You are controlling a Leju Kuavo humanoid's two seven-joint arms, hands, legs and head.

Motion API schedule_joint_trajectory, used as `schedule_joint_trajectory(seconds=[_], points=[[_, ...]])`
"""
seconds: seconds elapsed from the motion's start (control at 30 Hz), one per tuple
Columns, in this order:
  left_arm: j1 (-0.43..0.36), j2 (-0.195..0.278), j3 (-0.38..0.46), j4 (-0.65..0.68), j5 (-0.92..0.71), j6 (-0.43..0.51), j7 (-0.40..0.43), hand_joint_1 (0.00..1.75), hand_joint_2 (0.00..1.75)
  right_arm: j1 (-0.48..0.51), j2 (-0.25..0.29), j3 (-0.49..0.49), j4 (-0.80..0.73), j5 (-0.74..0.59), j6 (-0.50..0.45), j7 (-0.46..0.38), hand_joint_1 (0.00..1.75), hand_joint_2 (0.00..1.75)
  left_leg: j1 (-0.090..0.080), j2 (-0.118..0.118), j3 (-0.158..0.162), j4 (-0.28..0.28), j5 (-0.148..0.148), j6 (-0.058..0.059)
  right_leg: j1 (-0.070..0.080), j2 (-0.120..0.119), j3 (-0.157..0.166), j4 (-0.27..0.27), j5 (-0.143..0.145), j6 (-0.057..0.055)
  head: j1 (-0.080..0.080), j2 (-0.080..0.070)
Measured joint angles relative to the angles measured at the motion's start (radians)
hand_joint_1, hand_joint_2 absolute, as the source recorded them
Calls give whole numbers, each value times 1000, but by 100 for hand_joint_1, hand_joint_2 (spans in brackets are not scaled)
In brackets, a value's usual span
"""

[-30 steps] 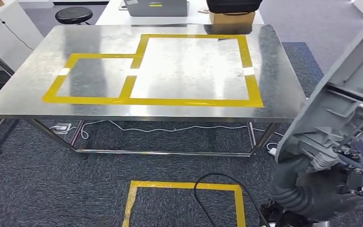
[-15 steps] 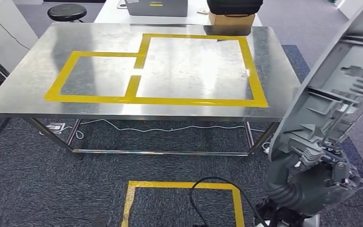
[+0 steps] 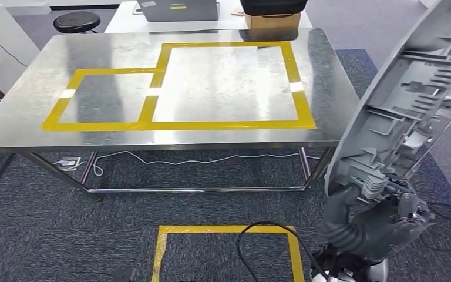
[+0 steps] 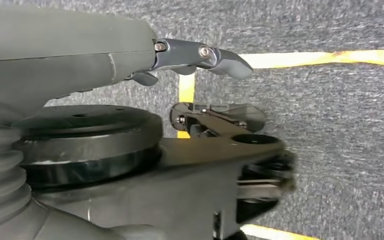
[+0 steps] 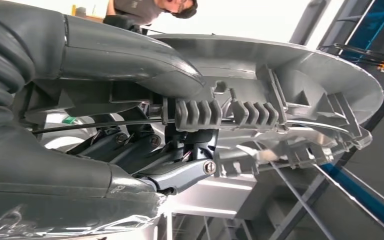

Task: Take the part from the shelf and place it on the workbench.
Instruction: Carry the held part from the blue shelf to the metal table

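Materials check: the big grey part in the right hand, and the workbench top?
Part: looks like moulded plastic, matte light grey; thin ribs and clip features on its inner face suggest injection moulding. The right robot hand grips its lower edge.
Workbench: apparently stainless steel, brushed and glossy; it shows blurred reflections. Yellow tape outlines on top.

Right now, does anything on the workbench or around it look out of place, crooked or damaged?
Nothing stands out. The workbench is bare steel with yellow tape outlines lying flat and unbroken. The right hand grips the grey part at its lower edge, holding it steeply tilted beside the bench, not yet over it. White cables trail on the carpet under the bench.
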Motion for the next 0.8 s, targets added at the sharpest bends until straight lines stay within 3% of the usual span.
schedule_joint_trajectory(seconds=[0.03, 0.07, 0.13, 0.2, 0.27, 0.33, 0.4, 0.47, 0.5, 0.53, 0.57, 0.6, 0.67, 0.8], points=[[0, 1, 2, 0, 1, -8, 0, 0, 175, 0, 0, -2, 4, 0, 0, -2, 175, 175, 0, 0, 3, -9, 18, 1, 0, 2, 0, 0, 0, 0, 0, 0], [1, 2, 4, 0, 3, -17, 0, 0, 175, 0, 1, -3, 7, 0, 0, -4, 175, 175, 0, 0, 24, -53, 49, 3, 0, 3, 0, 0, 1, 1, 0, 0], [-1, 3, 12, 0, 14, -52, -1, 0, 175, 0, 2, -6, 11, 3, 0, -7, 175, 175, 0, -1, 90, -184, 108, 8, 2, 6, -1, 2, 0, 6, 0, 0], [-2, 5, 24, 0, 34, -108, -4, 0, 175, -1, 3, -8, 12, 15, 0, -9, 175, 175, -1, -1, 125, -264, 113, 19, 6, 9, -4, -3, -9, 17, 0, 0], [-1, 6, 36, 0, 48, -161, -7, 0, 175, -2, 3, -8, 13, 37, 0, -12, 175, 175, -2, -2, 132, -282, 101, 33, 6, 10, 1, -4, -7, 31, 1, 0], [2, 7, 45, 0, 52, -185, -7, 0, 175, -3, 2, -8, 15, 57, 0, -13, 175, 175, -1, -2, 150, -287, 107, 47, 5, 4, 0, 19, -10, 42, 2, 0], [3, 7, 51, 0, 49, -173, 0, 0, 175, -4, 2, -8, 17, 68, 0, -14, 175, 175, -1, 0, 164, -286, 113, 57, 4, 0, -41, 105, -58, 47, 5, 0], [2, 7, 53, 0, 42, -145, 10, 0, 175, -4, 2, -8, 19, 74, 0, -14, 175, 175, -1, 0, 169, -286, 109, 60, 4, -1, -112, 226, -112, 50, 6, 0], [3, 7, 54, 0, 39, -134, 15, 0, 175, -4, 2, -8, 20, 76, 0, -14, 175, 175, -1, 0, 171, -286, 105, 60, 3, -1, -137, 257, -118, 52, 6, 0], [4, 7, 54, 0, 37, -127, 18, 0, 175, -4, 2, -8, 21, 77, 0, -14, 175, 175, -1, -1, 176, -285, 100, 59, 2, -1, -145, 251, -104, 53, 6, 0], [5, 7, 55, 0, 36, -122, 21, 0, 175, -4, 2, -8, 21, 78, 0, -14, 175, 175, -1, -2, 182, -285, 94, 57, 1, -2, -134, 208, -69, 54, 6, 0], [5, 6, 56, 0, 35, -119, 23, 0, 175, -4, 2, -8, 22, 80, 0, -14, 175, 175, 0, -3, 191, -285, 87, 53, -1, -3, -110, 142, -21, 54, 6, 0], [4, 6, 60, 0, 33, -111, 26, 0, 175, -6, 2, -8, 23, 85, 0, -15, 175, 175, -1, -3, 203, -284, 73, 43, 1, -6, -66, 34, 28, 46, 6, 0], [1, 6, 68, 0, 29, -100, 30, 0, 175, -7, 3, -8, 24, 92, 0, -14, 175, 175, -3, -1, 206, -277, 63, 23, 4, -3, -50, 8, 39, 17, 4, 0]])
